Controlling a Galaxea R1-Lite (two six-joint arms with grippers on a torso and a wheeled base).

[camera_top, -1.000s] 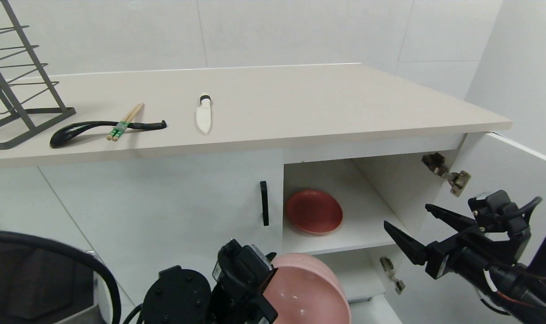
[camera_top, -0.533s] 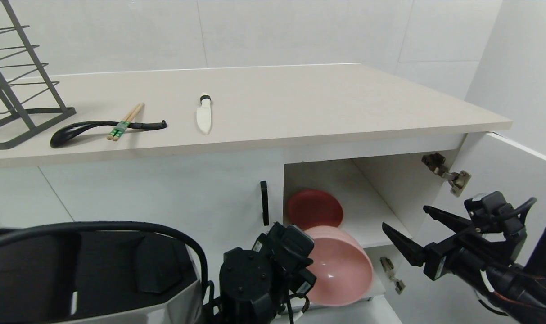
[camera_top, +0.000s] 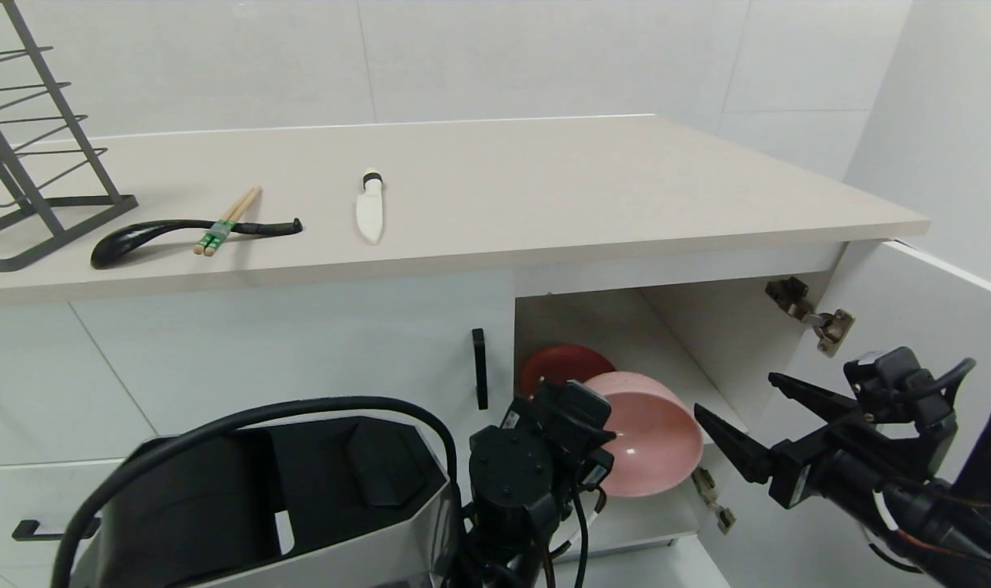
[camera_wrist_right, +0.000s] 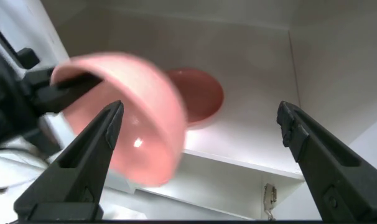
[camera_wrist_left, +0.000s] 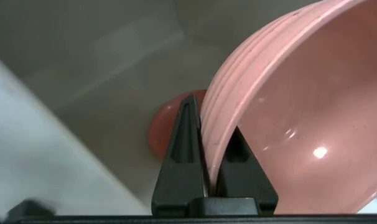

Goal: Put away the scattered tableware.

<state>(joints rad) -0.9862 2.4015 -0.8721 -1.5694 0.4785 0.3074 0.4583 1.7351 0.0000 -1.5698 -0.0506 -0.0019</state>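
Left gripper is clamped on the rim of the pink bowl, one finger inside and one outside. The bowl sits lower centre-right in the head view, tilted with its opening facing the camera. It is at the mouth of the open cabinet, over the front edge of the shelf, and I can't tell if it touches the shelf yet. A red plate lies flat on the shelf just behind the bowl, partly hidden by it. Right gripper is at lower right with its fingers spread wide and nothing in them, just beside the bowl, in front of the open door.

Step looks like setting the bowl on the shelf. To do it well:
- Roll the wrist so the bowl's base faces down.
- Push in deeper so the whole base is over the shelf.
- Pick a clear spot beside the plate, or centre the bowl on it; don't catch the plate rim.
- Let go only once the base rests flat, otherwise it may tip or slide off the front.
- Keep the arm off the shut door's black handle.

Left on the counter, upper left: black ladle, chopsticks lying across it, and a knife nearby.
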